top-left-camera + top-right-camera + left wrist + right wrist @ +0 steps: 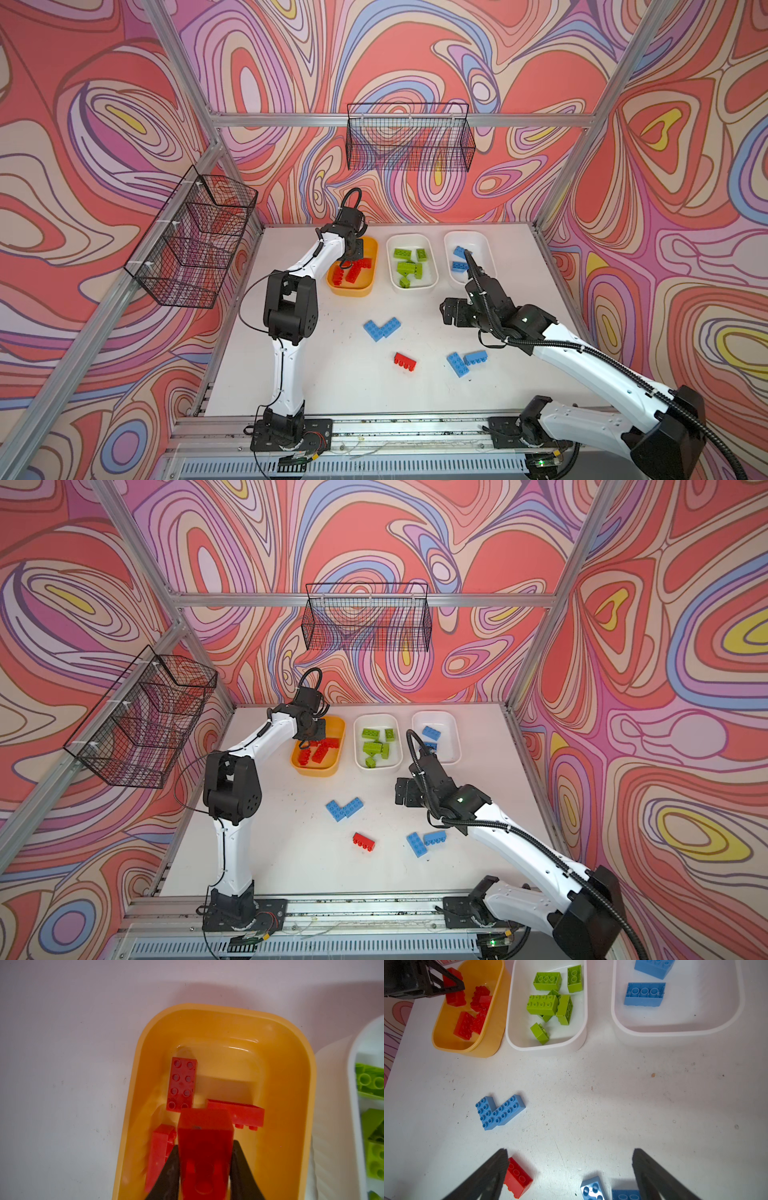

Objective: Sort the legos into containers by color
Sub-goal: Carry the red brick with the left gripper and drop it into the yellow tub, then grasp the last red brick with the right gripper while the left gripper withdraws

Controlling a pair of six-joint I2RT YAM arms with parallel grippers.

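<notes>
Just left of the middle white tub sits the yellow-orange tub, and the left jaws are right over it, clamped on a red brick. There's a black finger against each long side, and the brick is poised over the tub's inside. More red bricks lie below it in that tub.

The middle white tub itself holds a heap of lime bricks. Just right of it, the other white tub has two blue bricks.

Now the worktop, in front of the middle white tub. First a blue L of two touching bricks, then a lone red brick, then a blue pair.

The right jaws hang front-right of the middle white tub, spread wide over bare worktop. In the right wrist view, the lone red brick peeks out by one finger, the blue pair by the other.
</notes>
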